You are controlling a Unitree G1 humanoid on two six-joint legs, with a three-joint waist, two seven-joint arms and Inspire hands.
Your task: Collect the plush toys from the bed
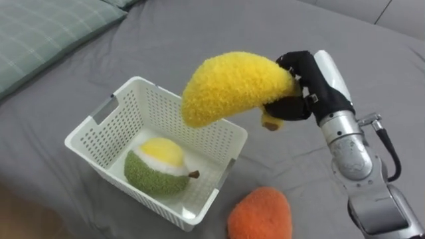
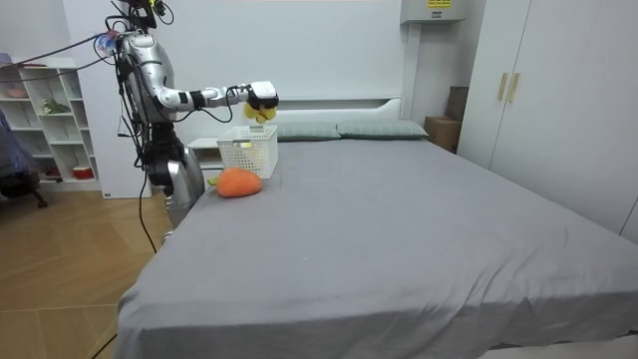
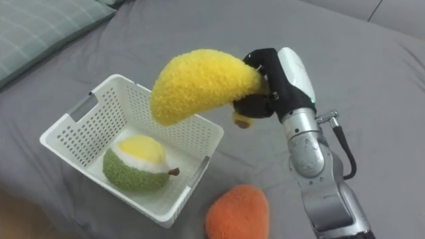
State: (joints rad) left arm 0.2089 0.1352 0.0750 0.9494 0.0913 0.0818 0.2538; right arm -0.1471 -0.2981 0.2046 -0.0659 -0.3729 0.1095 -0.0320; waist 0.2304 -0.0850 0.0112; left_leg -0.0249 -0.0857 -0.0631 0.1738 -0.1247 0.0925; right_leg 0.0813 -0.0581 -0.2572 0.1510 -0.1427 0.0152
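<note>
Right hand (image 1: 307, 89) holding the banana (image 1: 229, 86) above the basket (image 1: 89, 126). The fingers and thumb are curled round the banana's right end, with its brown tip showing just below the hand. The banana's long axis runs from the hand out to the left and slightly downward in a shallow arc. Its free end hangs over the basket's far right rim, clear of the wall.

The basket stands on the bed (image 1: 199, 33), to the left of the hand and below it. It holds a green toy (image 1: 156, 169) at its near side, while the far half of its floor looks free. For release, the hand probably needs a short move left and down so the whole banana sits over the opening. Dropped from here, its held end could land outside the right rim.

The forearm enters from the lower right and rises steeply to the wrist, with the back of the hand turned to the right. An orange toy (image 1: 260, 214) lies on the bed just beside the basket's near right corner, not yet collected. The pillow (image 1: 40, 33) lies at far left. In the room view the robot stands at the bedside with this arm stretched over the basket.
</note>
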